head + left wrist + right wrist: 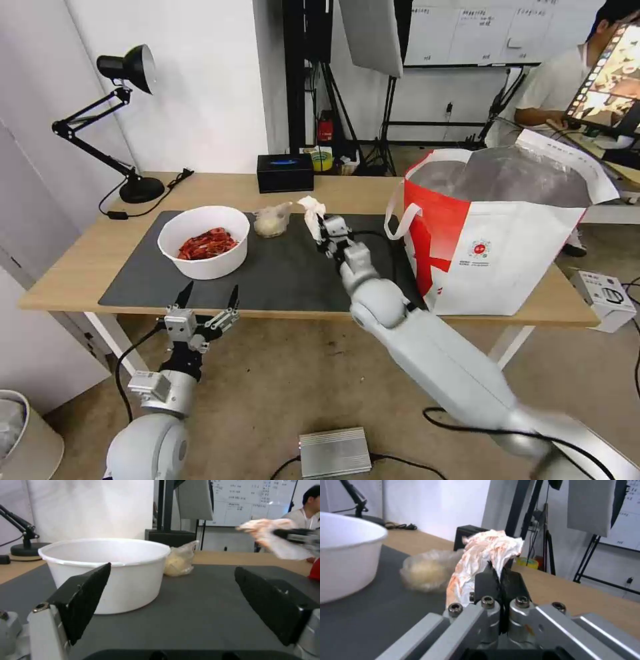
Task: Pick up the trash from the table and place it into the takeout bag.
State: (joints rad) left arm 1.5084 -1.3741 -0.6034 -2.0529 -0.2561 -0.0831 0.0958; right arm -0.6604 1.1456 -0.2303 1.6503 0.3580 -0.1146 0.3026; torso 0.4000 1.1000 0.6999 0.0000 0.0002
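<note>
Desk lamp (123, 73), black, upper left of the head view, not trash. Left gripper (208, 299), lower left below the near edge of the table (73, 267), jaws spread wide, empty, idle. White bowl (203, 241) of red shells, left of centre on the dark grey mat (280, 273). Small clear bag (272, 220) of whitish stuff, just right of the bowl, lying on the mat. Black box (285, 173), upper centre, not trash. Crumpled tissue (311, 209), centre, stained reddish, held above the mat. Right gripper (319, 230), centre, jaws pinched tight on the tissue's lower part. Takeout bag (493, 260), right of frame, upright, mouth open, foil lining showing. Handling note: the carry likely wants the tissue lifted above the bag's rim and loop handle (400, 220) before crossing rightward, with release only once well over the open mouth; the loose paper could snag.
</note>
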